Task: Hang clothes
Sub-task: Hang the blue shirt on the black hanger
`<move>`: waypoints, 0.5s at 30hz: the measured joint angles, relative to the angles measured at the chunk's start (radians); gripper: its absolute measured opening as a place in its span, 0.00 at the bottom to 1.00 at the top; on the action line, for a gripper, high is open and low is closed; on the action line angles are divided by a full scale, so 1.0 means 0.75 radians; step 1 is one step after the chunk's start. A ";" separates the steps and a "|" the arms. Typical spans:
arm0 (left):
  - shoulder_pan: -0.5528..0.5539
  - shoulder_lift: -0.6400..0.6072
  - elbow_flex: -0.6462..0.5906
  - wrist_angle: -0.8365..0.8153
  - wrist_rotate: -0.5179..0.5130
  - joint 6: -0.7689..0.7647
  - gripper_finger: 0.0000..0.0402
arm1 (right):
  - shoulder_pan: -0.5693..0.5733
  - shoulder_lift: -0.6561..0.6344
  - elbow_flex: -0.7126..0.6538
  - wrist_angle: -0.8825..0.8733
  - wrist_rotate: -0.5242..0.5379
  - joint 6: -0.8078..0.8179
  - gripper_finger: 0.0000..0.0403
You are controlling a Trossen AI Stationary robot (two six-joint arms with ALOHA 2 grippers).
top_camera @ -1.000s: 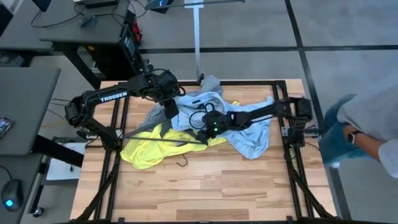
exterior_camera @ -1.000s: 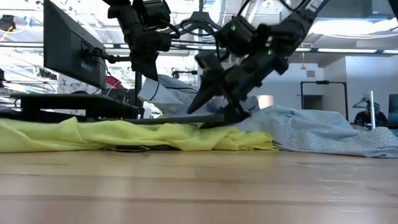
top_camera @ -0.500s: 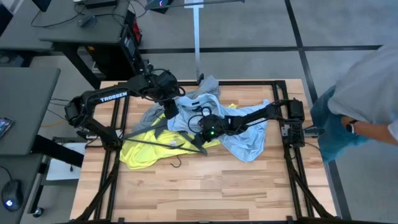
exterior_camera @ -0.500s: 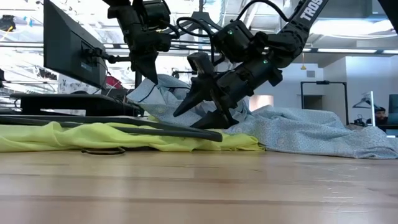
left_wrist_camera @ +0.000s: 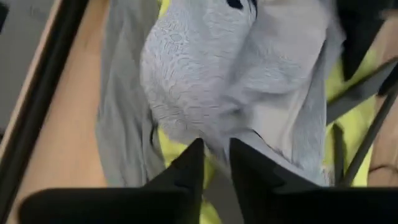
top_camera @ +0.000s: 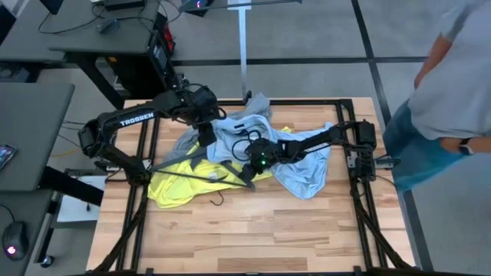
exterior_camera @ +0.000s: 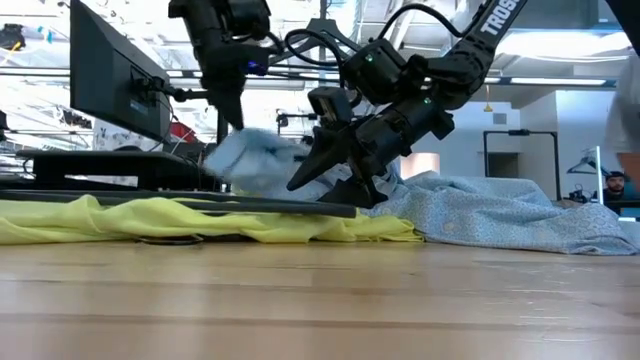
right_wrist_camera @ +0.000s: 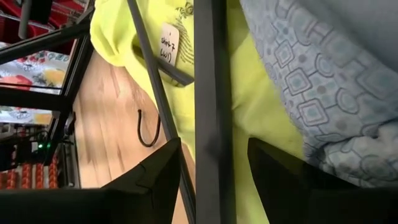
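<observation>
Since a second ago I see the left gripper (top_camera: 205,136) has let its fingers part, and the fold of pale light-blue shirt (exterior_camera: 250,160) it was lifting has slumped lower; the person (top_camera: 453,92) at the table's three o'clock has shifted toward one o'clock.

The wooden table (top_camera: 253,230) carries the heap of clothes around its centre. The pale light-blue shirt (top_camera: 307,165) spreads from the middle toward three o'clock. The neon-yellow T-shirt (top_camera: 180,188) lies from the middle toward eight o'clock. The grey T-shirt (top_camera: 257,103) peeks out at twelve o'clock, partly under the blue one.

A black hanger (top_camera: 192,172) lies across the yellow fabric, its long bar running from nine o'clock to the centre. The right gripper (top_camera: 244,172) sits there, fingers apart with that bar (right_wrist_camera: 208,93) between them; I cannot tell whether they touch it. The left gripper hangs just above the blue shirt at eleven o'clock of the heap, fingers slightly parted, holding nothing I can see.

The right wrist view shows a white label (right_wrist_camera: 168,43) on the yellow shirt and a hook (right_wrist_camera: 149,134) on bare wood. The low view shows a monitor (exterior_camera: 115,75) behind.
</observation>
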 joint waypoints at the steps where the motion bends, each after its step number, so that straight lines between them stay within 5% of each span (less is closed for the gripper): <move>1: 0.003 -0.008 0.000 -0.035 -0.014 -0.046 0.24 | -0.001 0.000 0.000 -0.003 -0.006 -0.011 0.43; 6: -0.056 -0.075 -0.002 -0.174 0.001 -0.417 0.34 | 0.000 -0.001 0.000 -0.015 -0.011 -0.045 0.43; 15: -0.620 -0.151 -0.314 -0.021 -0.008 -0.748 0.33 | -0.011 -0.002 0.000 -0.020 -0.018 -0.081 0.43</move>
